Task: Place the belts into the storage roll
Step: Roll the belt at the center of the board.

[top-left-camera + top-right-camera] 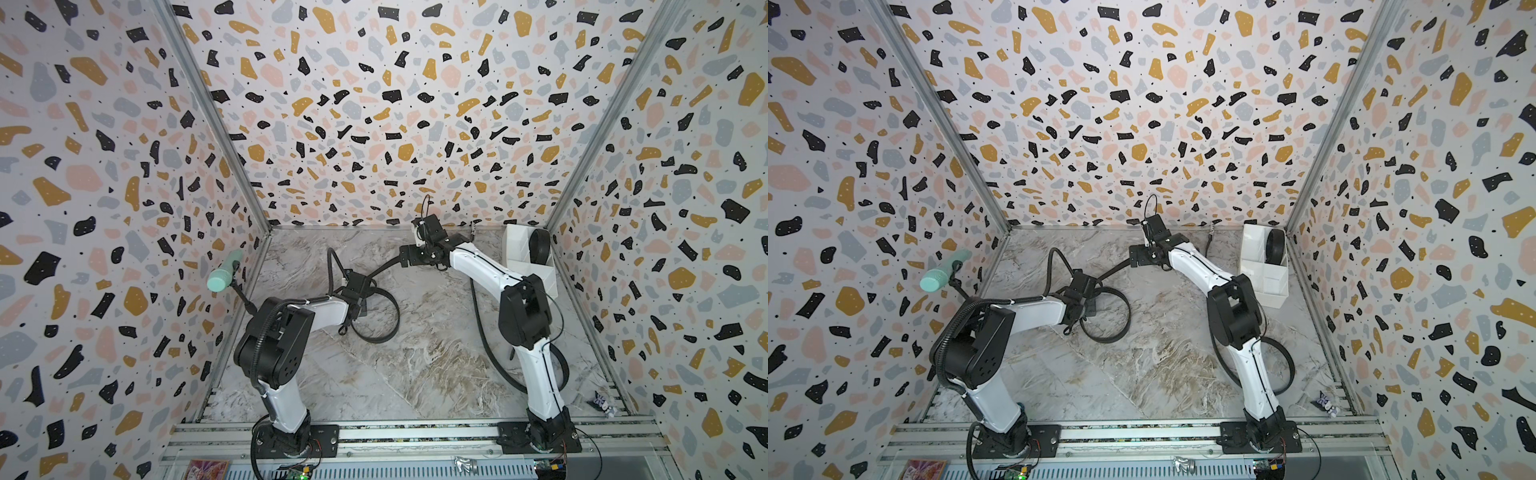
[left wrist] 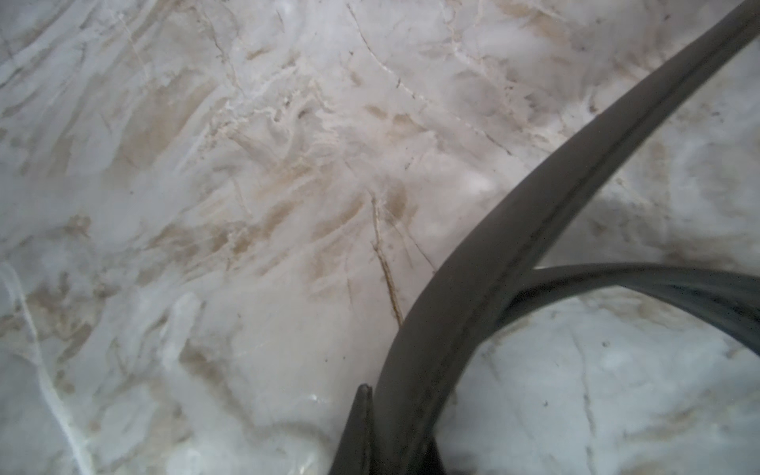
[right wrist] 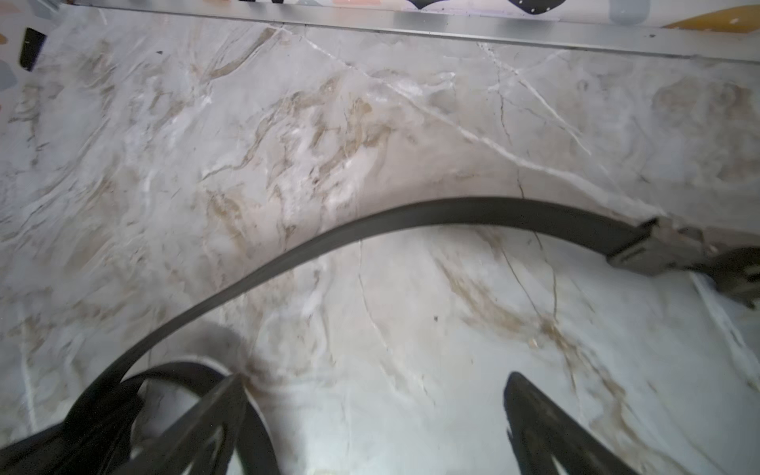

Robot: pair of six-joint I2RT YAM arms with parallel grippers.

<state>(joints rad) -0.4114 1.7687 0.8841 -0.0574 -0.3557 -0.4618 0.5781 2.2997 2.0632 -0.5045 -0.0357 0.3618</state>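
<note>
Left claw (image 1: 360, 307) and right claw (image 1: 409, 255) both sit beyond the nearest thing, a loose belt (image 1: 481, 332). It lies on the marble counter (image 1: 374, 374) and curves along under the right arm.

Farther in, the left claw is clenched on a looped belt (image 2: 514, 230). In both top views the strap makes a wide ring on the counter just beside the claw. The left wrist view shows it leaving from between the closed fingers (image 2: 362, 423).

From the ring a length of strap runs on to the right claw, which is released. Its fingers (image 3: 530, 411) are spread wide with bare counter between them. Whether a finger touches the strap I cannot tell.

Farthest, in the right rear corner against the wall, stands the storage roll (image 1: 515, 245). A coiled belt (image 1: 540, 246) sits on edge in its far cell on the wall side.
</note>
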